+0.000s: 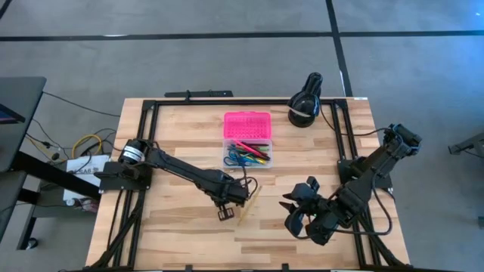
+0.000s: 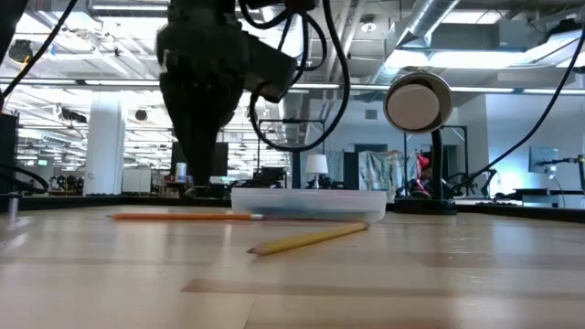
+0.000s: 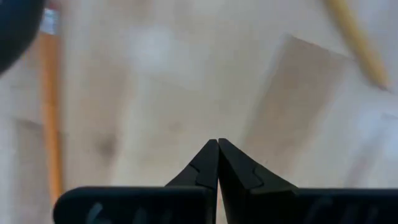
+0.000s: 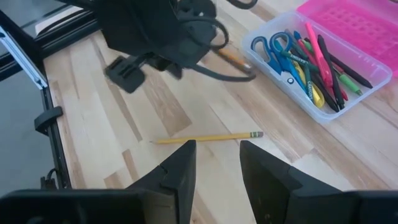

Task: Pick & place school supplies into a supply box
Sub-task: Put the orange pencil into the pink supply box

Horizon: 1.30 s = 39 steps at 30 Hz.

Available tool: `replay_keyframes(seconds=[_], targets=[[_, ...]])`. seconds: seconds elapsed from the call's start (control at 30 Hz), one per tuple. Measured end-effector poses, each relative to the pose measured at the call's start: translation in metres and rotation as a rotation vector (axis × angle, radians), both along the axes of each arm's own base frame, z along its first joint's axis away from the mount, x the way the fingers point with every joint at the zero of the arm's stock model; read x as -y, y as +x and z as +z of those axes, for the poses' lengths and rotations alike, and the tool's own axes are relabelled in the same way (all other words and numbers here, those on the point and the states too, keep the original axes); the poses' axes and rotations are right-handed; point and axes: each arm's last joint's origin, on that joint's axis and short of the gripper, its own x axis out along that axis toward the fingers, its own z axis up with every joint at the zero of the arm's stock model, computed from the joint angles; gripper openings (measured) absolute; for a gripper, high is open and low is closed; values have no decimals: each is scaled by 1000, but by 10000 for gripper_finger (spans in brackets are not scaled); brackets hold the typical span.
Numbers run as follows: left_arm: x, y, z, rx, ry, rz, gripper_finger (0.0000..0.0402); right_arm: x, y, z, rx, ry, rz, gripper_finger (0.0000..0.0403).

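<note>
The supply box stands open at the table's middle far side, its pink lid (image 1: pixel 247 125) laid back and its clear base (image 1: pixel 248 154) holding pens, markers and blue-handled scissors (image 4: pixel 280 50). A yellow pencil (image 1: pixel 249 205) lies flat on the table in front of the box. A second, orange pencil (image 2: pixel 183 217) lies flat near it. My left gripper (image 1: pixel 224 214) hangs just left of the yellow pencil, pointing down, shut and holding nothing (image 3: pixel 217 146). My right gripper (image 1: pixel 291 211) stands open to the pencil's right, above the table, with the yellow pencil (image 4: pixel 208 137) beyond its fingertips.
A black round lamp (image 1: pixel 305 100) stands at the table's far right, beside the box. A black frame (image 1: pixel 151 106) runs along the table's edges. Bare wood (image 1: pixel 181 234) lies toward the near edge.
</note>
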Motion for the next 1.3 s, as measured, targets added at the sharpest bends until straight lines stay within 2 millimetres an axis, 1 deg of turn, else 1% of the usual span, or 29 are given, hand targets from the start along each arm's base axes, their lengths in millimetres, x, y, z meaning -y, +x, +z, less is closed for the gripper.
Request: replay_keyframes(seconds=[0.1, 0.2, 0.3, 0.37, 0.43, 0.53, 0.67, 0.8, 0.9, 0.97, 1.03, 1.17, 1.3], targets=[[-6, -4, 0, -33, 87, -2, 2, 0, 0, 0, 0, 1, 0, 117], [-9, -10, 1, -82, 159, -39, 1, 0, 0, 0, -1, 1, 2, 117], [-14, -21, 14, -119, 284, -90, 1, -2, -1, 0, 0, 2, 6, 117], [-20, -24, 27, -97, 368, -147, 1, -2, -1, 0, -1, 4, 7, 117], [-30, -25, 38, -60, 403, -194, 0, -2, -1, 0, -1, 4, 7, 117], [-50, -25, 58, 12, 364, -203, 5, -2, -1, 0, 2, 6, 5, 117], [-76, -31, 80, 67, 296, -201, 25, -4, 0, -2, 4, 6, 5, 117], [-99, -36, 91, 93, 182, -284, 57, -10, 4, -10, 1, -9, 2, 117], [-112, -36, 91, 105, 86, -349, 87, -18, 7, -18, -2, -19, 11, 117], [-117, -37, 91, 110, 50, -381, 107, -22, 11, -26, -10, -28, 10, 117], [-122, -37, 86, 118, 34, -400, 124, -27, 14, -34, -15, -30, 9, 117], [-130, -44, 63, 74, -21, -397, 151, -33, 19, -46, -20, -20, -12, 117], [-130, -52, 31, 53, -74, -387, 166, -39, 19, -53, -20, -9, -20, 117]])
